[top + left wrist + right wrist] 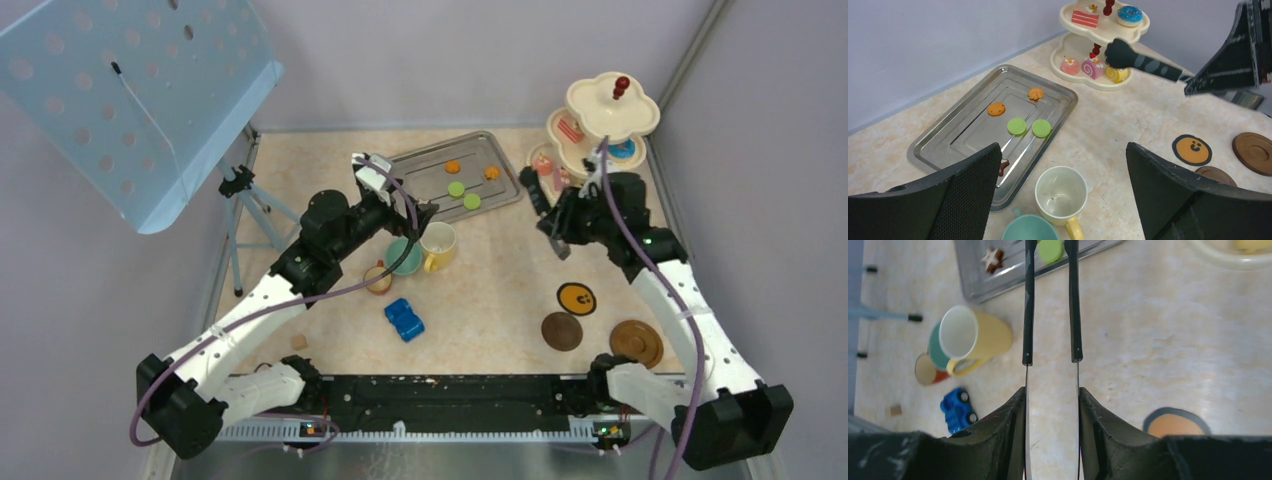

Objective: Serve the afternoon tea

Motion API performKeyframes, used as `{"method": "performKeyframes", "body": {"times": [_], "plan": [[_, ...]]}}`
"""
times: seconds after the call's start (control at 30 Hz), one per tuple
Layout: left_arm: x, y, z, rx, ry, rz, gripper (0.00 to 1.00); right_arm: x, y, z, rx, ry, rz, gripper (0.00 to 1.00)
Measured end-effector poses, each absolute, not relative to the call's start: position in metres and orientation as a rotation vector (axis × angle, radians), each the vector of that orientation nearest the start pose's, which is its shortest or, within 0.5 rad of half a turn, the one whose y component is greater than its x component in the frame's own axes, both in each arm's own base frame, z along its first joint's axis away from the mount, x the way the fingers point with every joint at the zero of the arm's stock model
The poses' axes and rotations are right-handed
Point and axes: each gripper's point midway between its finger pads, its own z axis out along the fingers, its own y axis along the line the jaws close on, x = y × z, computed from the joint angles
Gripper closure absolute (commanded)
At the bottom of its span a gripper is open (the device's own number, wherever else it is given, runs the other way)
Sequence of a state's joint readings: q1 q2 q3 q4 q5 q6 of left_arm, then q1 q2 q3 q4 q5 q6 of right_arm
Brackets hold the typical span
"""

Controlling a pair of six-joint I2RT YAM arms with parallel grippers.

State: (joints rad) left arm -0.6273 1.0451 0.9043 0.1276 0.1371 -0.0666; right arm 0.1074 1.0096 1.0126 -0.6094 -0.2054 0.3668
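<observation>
Two flat green macarons (1017, 126), shiny metal tray (968, 137), right gripper (1052, 395) clasping black tongs (1073, 305)

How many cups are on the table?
3, clustered left of centre: a yellow mug, a teal cup on its left, and a small brown cup further left and nearer. No others seem hidden.

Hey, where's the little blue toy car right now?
In the top view, the small blue toy car sits left of centre, just nearer the arm bases than the small brown cup and teal cup.
</observation>
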Motion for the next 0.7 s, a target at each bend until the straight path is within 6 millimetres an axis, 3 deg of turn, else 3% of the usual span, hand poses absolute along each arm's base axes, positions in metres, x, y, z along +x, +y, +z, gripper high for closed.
{"method": "performKeyframes", "body": {"times": [0.13,0.2,0.33,0.47,0.7], "plan": [[0.302,-0.248,0.314,0.552,1.546,-0.624,0.01,0.283,0.149,0.209,-0.084,2.254,0.58,0.64],[0.305,-0.248,0.309,0.549,1.56,-0.615,0.01,0.288,0.168,0.197,-0.161,2.281,0.583,0.64],[0.308,-0.251,0.304,0.547,1.594,-0.618,0.01,0.318,0.184,0.17,-0.215,2.35,0.53,0.64],[0.308,-0.251,0.317,0.524,1.581,-0.633,0.01,0.354,0.196,0.148,-0.25,2.389,0.481,0.63],[0.313,-0.245,0.336,0.502,1.541,-0.591,0.01,0.407,0.214,0.136,-0.295,2.391,0.414,0.56]]}}
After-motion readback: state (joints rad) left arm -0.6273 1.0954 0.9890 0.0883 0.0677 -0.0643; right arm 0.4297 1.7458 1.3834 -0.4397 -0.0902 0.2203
